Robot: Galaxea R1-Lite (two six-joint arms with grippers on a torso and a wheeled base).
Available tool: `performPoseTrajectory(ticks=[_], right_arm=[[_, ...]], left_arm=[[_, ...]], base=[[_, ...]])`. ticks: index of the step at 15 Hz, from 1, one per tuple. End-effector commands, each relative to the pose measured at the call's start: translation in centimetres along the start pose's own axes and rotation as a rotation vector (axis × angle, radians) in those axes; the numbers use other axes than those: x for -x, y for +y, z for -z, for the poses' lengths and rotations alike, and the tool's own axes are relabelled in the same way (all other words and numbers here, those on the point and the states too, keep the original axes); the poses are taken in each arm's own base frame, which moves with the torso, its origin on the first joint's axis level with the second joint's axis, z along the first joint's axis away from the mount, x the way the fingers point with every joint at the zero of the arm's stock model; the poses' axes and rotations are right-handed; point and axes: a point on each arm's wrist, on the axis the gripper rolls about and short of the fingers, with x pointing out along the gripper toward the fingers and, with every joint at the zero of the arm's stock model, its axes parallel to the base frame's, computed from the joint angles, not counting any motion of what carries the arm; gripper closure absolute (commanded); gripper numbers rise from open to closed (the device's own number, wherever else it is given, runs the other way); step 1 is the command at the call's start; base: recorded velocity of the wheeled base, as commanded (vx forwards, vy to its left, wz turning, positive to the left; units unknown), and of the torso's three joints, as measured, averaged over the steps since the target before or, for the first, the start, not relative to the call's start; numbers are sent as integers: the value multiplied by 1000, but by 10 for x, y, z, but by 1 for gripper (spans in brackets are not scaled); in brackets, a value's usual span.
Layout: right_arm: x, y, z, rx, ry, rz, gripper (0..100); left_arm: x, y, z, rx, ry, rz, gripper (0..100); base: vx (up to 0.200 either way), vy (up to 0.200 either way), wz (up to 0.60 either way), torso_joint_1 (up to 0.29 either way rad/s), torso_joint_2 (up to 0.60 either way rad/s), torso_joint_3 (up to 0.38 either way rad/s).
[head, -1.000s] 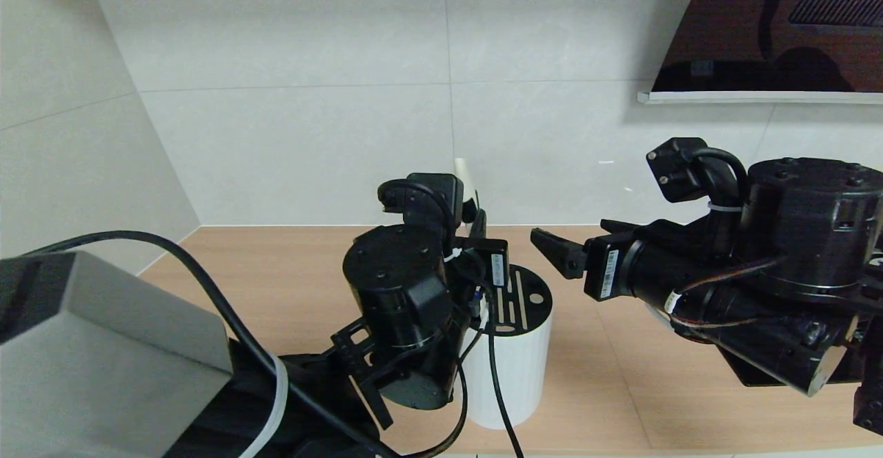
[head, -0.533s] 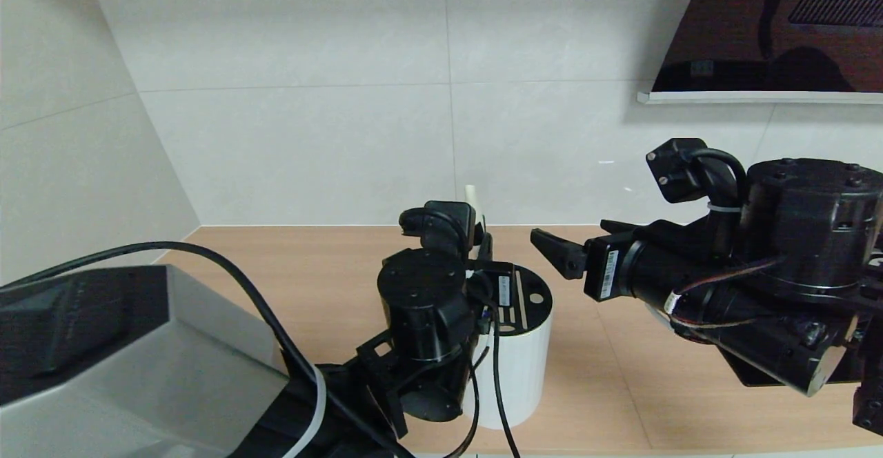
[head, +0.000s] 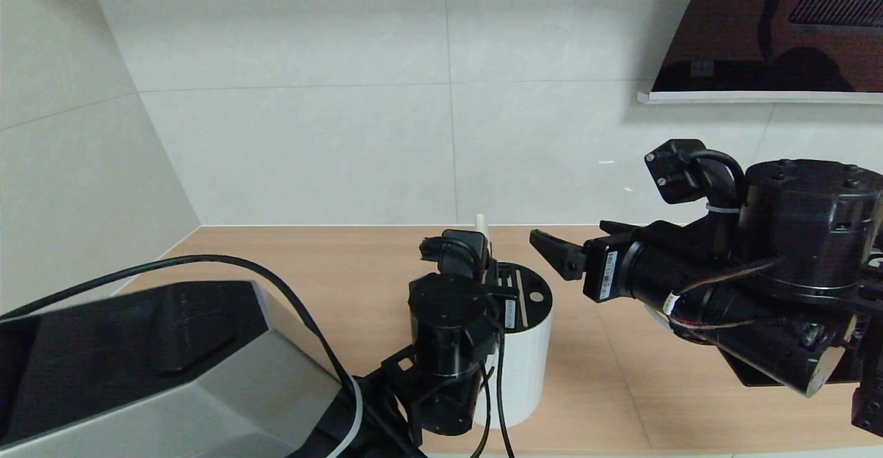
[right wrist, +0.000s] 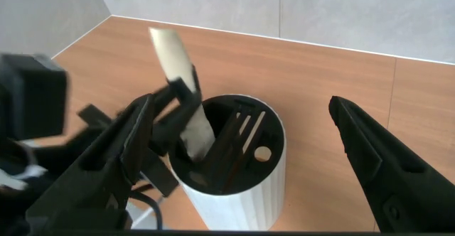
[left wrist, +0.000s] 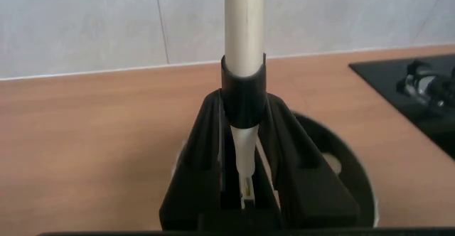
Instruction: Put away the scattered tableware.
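Head view shows a wide wooden table (head: 290, 265) that runs back to a tiled wall. Near its front edge stands a white round cutlery holder (head: 528, 368) with a black top full of slots. The right gripper (head: 569, 234) hangs in the air just beside the holder, up at the height of its top, with its two fingers spread wide and nothing in them. The left gripper (left wrist: 243, 133) sits right over the holder and pinches a utensil (left wrist: 244, 23) with a long cream handle. The handle pokes up above the gripper and leans a little. Its low end goes down to the slotted top, but I cannot tell how far in it is, or if it is a spoon, fork or knife. The utensil looks light and hard, and it should not bend. The handle looks smooth, so it could slip or turn if held loosely. The best place to hold it is where it is held now, on the handle. Small white stickers (head: 607, 275) sit on the arms, with print too tiny to read. I see no writing on the holder or the utensil.
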Motion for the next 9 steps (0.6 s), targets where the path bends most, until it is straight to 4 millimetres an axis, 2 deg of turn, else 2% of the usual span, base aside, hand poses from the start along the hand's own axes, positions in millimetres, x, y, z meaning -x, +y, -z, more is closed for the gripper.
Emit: performPoseTrajectory(ticks=[1,9], right_arm=[[0,0,1,1,2,0,0],[-2,0,3,3,10,3,0]], left_arm=[[-2,-1,8,-12,16,-3,100],[-4,-1,15,-22,29,-4,100]], base=[[0,0,0,0,0,0],[0,0,0,0,0,0]])
